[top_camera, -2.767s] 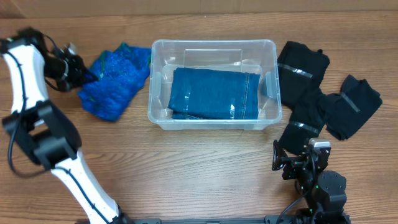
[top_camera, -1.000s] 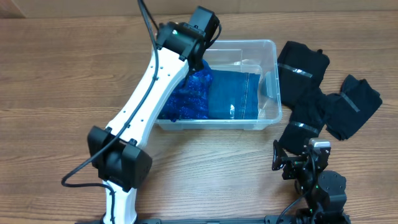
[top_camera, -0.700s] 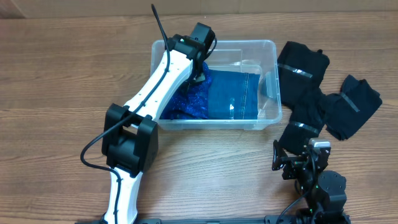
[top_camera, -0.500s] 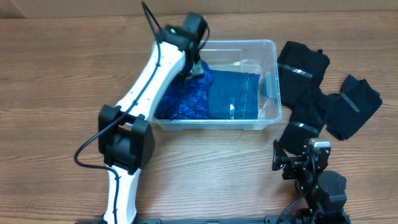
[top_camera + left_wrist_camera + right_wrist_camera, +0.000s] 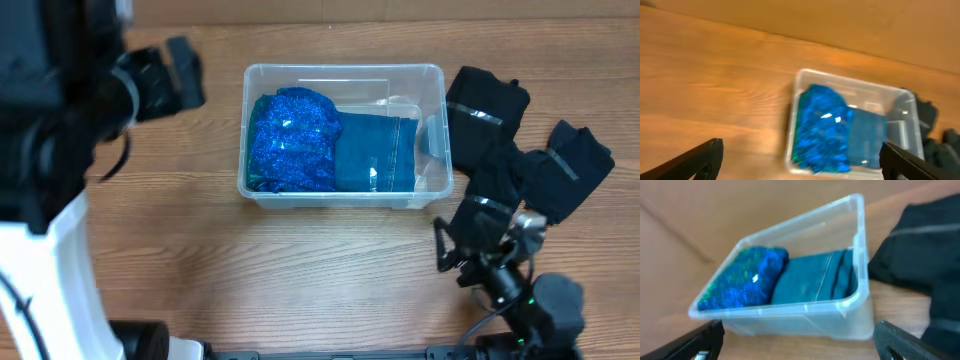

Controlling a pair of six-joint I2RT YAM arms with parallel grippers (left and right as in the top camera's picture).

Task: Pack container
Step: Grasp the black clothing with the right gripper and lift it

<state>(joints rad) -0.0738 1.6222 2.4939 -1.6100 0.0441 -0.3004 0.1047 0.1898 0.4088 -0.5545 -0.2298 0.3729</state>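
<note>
The clear container (image 5: 345, 69) stands at mid-table. A sparkly blue cloth (image 5: 293, 140) lies in its left half and a folded dark teal garment (image 5: 376, 152) in its right half. My left gripper (image 5: 165, 80) hangs high above the table to the left of the container, blurred, open and empty. Its wrist view looks down on the container (image 5: 850, 80) and blue cloth (image 5: 820, 125) between the spread fingers (image 5: 705, 156). My right gripper (image 5: 480, 240) is low at the front right, open and empty, and faces the container wall (image 5: 805, 315).
Several black garments (image 5: 520, 150) lie in a pile on the table right of the container, just beyond my right gripper; they also show as black garments (image 5: 925, 255) at the right edge of the right wrist view. Bare wooden tabletop (image 5: 330, 270) runs along the front.
My left gripper opened, let the blue cloth drop into the container's left half, and rose up and away to the left. The right gripper shifted slightly.
</note>
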